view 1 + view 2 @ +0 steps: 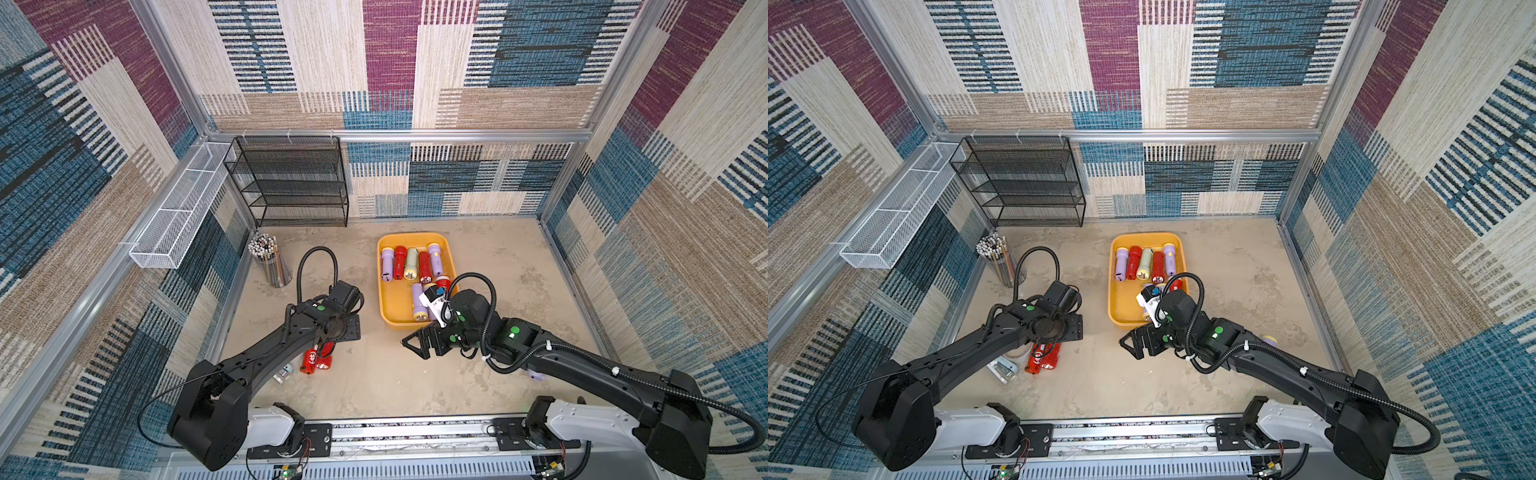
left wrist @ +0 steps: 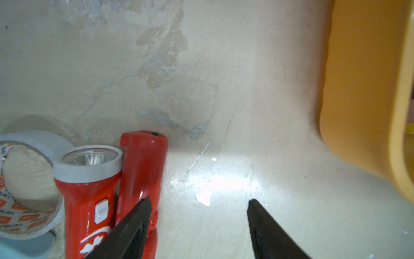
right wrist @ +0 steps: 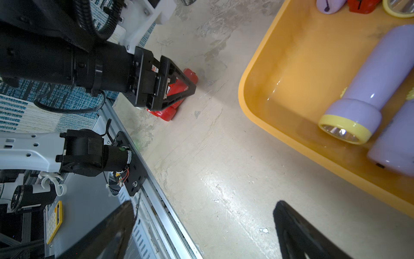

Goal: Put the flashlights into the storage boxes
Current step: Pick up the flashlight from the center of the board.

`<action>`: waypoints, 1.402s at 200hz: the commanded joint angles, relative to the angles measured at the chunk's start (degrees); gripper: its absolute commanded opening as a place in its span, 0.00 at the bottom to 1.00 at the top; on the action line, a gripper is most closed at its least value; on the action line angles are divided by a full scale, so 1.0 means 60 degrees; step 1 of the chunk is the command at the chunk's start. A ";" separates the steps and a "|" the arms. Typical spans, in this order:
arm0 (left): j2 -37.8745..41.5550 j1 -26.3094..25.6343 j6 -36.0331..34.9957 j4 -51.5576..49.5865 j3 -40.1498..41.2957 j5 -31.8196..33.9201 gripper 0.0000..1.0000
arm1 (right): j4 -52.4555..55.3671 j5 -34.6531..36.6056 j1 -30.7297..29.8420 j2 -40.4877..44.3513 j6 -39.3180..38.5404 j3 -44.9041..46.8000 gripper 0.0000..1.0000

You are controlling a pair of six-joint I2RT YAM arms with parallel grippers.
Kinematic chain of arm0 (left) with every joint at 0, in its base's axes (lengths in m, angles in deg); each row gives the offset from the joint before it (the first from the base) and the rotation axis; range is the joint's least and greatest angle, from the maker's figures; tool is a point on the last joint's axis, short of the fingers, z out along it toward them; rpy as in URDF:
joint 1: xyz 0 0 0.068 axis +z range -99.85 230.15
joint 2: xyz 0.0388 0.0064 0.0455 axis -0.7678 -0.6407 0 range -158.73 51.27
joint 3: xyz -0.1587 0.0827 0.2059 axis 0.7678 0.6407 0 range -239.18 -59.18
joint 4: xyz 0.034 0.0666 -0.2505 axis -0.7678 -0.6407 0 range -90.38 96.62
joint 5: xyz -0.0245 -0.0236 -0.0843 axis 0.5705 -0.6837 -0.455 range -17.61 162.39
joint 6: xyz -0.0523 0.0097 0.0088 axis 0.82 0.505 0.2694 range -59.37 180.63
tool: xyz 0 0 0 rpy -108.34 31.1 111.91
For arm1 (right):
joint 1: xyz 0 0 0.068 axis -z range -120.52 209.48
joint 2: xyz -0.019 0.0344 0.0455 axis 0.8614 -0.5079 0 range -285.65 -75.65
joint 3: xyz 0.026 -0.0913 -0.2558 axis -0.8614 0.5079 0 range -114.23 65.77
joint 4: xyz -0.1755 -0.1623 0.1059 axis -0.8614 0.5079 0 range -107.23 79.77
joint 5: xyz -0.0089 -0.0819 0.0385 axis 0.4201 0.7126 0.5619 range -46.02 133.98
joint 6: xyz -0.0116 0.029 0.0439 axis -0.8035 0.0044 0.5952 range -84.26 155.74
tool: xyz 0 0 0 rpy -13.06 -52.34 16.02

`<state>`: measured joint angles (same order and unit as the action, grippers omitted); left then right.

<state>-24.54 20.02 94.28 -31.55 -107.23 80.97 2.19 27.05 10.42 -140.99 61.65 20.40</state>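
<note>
Red glossy plastic flashlights (image 2: 89,201) beside spread, empty left tool (image 2: 199,200); right tool (image 3: 205,204) spread too.

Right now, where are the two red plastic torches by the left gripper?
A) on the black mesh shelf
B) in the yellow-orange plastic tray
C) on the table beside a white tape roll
C: both red plastic torches lie on the beige table beside the white tape roll.

A lab robot cell: aluminium framing (image 1: 399,135) holds patterned wall panels (image 1: 390,50) all round, and two arms (image 1: 266,353) mount on a rail (image 1: 411,432) at 6 o'clock.
</note>
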 commanded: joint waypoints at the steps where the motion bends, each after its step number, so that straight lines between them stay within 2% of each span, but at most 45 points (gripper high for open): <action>1: 0.0041 0.0096 -0.0071 0.0196 0.0176 -0.0205 0.69 | -0.0219 -0.0047 -0.0029 -0.0052 0.0078 -0.0086 1.00; 66: -0.0140 0.0354 -0.0080 0.0136 0.0338 0.0051 0.67 | -0.0217 0.0078 -0.0030 0.0008 0.0033 0.0013 1.00; 98: -0.0083 0.0421 -0.0097 0.0031 0.0435 0.0195 0.67 | -0.0478 -0.0253 -0.0046 -0.0066 0.0032 0.0184 1.00; 167: 0.0346 0.0584 -0.0125 -0.0310 0.0543 0.0570 0.67 | -0.1170 -0.0358 -0.0563 -0.1112 -0.0023 0.0210 1.00; 204: -0.0310 0.1124 -0.0322 0.0100 0.0678 0.0009 0.66 | -0.1416 -0.0391 -0.0640 -0.1275 -0.0125 0.0199 1.00; 242: -0.1035 0.1290 -0.0379 0.0288 0.0498 -0.0256 0.63 | -0.1417 -0.0264 -0.0635 -0.0994 -0.0220 0.0374 1.00; 280: -0.1504 0.1305 -0.0350 0.0328 0.0199 -0.0374 0.55 | -0.1417 -0.0051 -0.0642 -0.0649 -0.0262 0.0715 1.00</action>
<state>-32.19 27.72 93.21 -30.16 -104.85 79.57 -4.52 25.61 6.66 -146.07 60.73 23.84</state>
